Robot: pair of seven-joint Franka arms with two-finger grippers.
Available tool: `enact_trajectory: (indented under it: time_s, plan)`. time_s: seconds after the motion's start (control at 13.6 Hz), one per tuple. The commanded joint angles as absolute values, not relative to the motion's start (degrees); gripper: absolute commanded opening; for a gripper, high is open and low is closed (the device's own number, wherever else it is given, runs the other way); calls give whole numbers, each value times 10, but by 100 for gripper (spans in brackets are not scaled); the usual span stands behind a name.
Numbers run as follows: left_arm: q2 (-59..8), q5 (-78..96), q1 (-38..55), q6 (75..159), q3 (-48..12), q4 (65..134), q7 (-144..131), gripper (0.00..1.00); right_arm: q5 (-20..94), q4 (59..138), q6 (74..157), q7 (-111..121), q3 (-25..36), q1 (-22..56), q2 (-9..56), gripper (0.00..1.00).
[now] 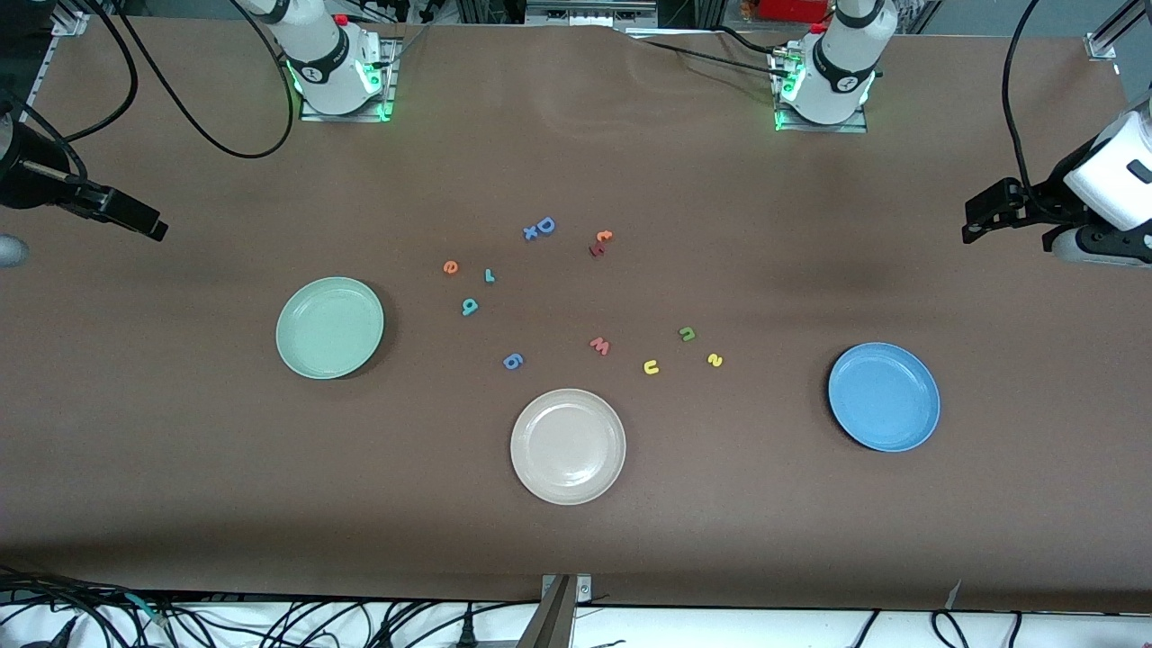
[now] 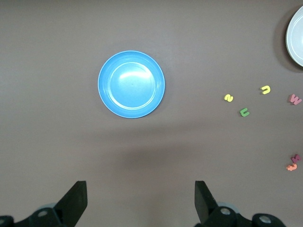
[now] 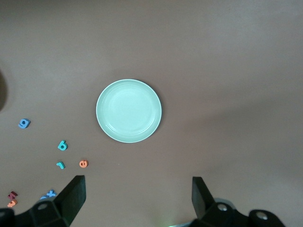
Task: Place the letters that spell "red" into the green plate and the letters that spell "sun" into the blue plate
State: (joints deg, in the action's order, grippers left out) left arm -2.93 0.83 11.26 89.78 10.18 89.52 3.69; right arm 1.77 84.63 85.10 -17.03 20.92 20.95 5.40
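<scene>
nothing sorted yet, all six letters lie loose on the counter (image 1: 180, 504). orange e (image 1: 451, 267), thin teal r (image 1: 490, 275) and teal d (image 1: 469, 307) sit in a small cluster beside the green plate (image 1: 297, 355), toward my right arm's end. dark green n (image 1: 687, 334), yellow u (image 1: 651, 366) and yellow s (image 1: 715, 361) sit close together between the cream-white plate (image 1: 531, 468) and the blue plate (image 1: 918, 423), well apart from the blue one. distractors mixed in: blue capital d with a small blue x (image 1: 539, 228), blue g (image 1: 512, 361), pink w (image 1: 600, 346), an orange and dark red pair (image 1: 599, 242).

handling guess: foam, so very light, soft, squashy, nothing to break. they lie flat and thin, so i'd pinch across the outer edges from straight above and press down to the counter. the r is the thinnest, easiest to miss or flick away. too hard a squeeze may bend them, and they may cling to a pad on release.

my left tool (image 2: 141, 201) has its jaws spread wide, holds nothing, touches nothing, up over the counter at the left arm's end near the blue plate. my right tool (image 3: 138, 198) is likewise wide apart and empty, up over the counter at the right arm's end near the green plate. both plates empty.
</scene>
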Motion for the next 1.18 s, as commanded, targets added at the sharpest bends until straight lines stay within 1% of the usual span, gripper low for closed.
enact_trajectory:
  time_s: [0.0,1.1]
  plan:
    - [-32,0,113,896,104,890,47,100,21,846,842,-165,208,207,45,100]
    - [-40,0,115,895,103,891,47,100,21,847,840,-168,207,207,45,100]
